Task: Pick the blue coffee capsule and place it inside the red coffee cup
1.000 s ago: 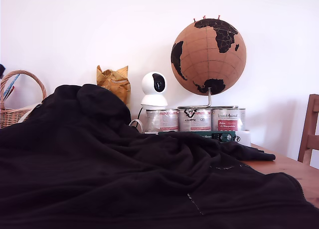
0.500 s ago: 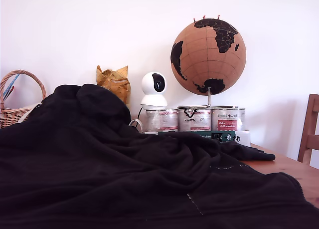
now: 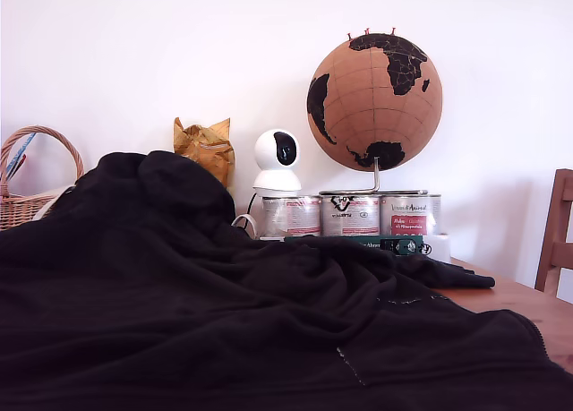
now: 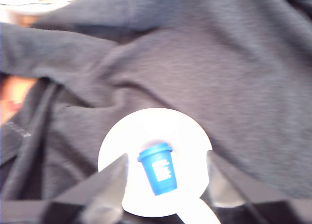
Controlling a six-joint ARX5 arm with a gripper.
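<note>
In the wrist view the blue coffee capsule (image 4: 158, 168) lies on its side, rim towards the picture's top, with a pale label on its side, on a white round dish (image 4: 146, 131) that rests on dark grey cloth (image 4: 204, 68). My gripper (image 4: 165, 160) is open above the dish, one finger (image 4: 109, 185) on each side of the capsule and neither touching it. The red coffee cup is out of view in both views. Neither the gripper nor the arm shows in the exterior view.
A black cloth (image 3: 224, 312) covers most of the wooden table (image 3: 528, 303). Behind it stand a cork globe (image 3: 374, 90), three tins (image 3: 349, 214), a white camera (image 3: 277, 160) and a wicker basket (image 3: 27, 187). A wooden chair (image 3: 557, 241) is at the exterior view's right.
</note>
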